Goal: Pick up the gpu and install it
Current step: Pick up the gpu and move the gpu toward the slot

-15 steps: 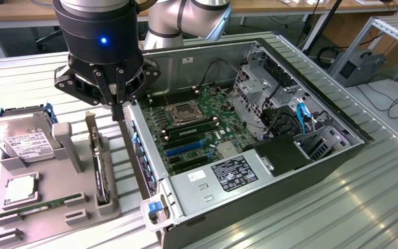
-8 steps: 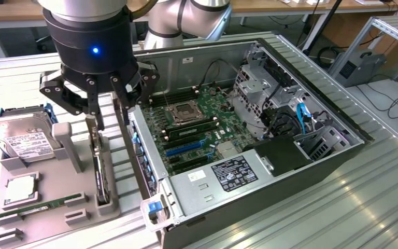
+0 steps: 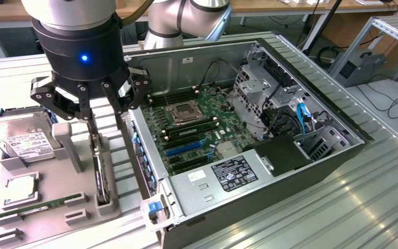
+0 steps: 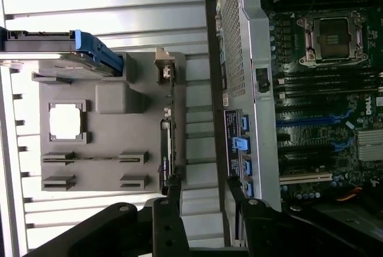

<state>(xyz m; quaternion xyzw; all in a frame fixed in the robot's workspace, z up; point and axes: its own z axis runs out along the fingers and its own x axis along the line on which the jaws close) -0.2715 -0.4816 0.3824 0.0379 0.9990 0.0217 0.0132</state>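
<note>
The gpu (image 3: pixel 100 174) stands on edge in a slot of the grey holder tray (image 3: pixel 54 171), a thin dark strip with a silvery bracket at its far end. In the wrist view the gpu (image 4: pixel 169 146) shows edge-on along the tray's side nearest the case. My gripper (image 3: pixel 107 111) hangs open above the card's bracket end, with nothing between its fingers. In the wrist view my gripper (image 4: pixel 204 192) has one fingertip (image 4: pixel 174 190) in line with the card's end and the other (image 4: pixel 235 186) close to the case wall.
The open computer case (image 3: pixel 333 150) lies at the exterior view's right, with the motherboard (image 3: pixel 202 122) and its blue slots (image 3: pixel 185 149) exposed. On the tray are a hard drive (image 3: pixel 20 139), a square chip (image 3: pixel 20 188) and a green RAM stick (image 3: pixel 39 206).
</note>
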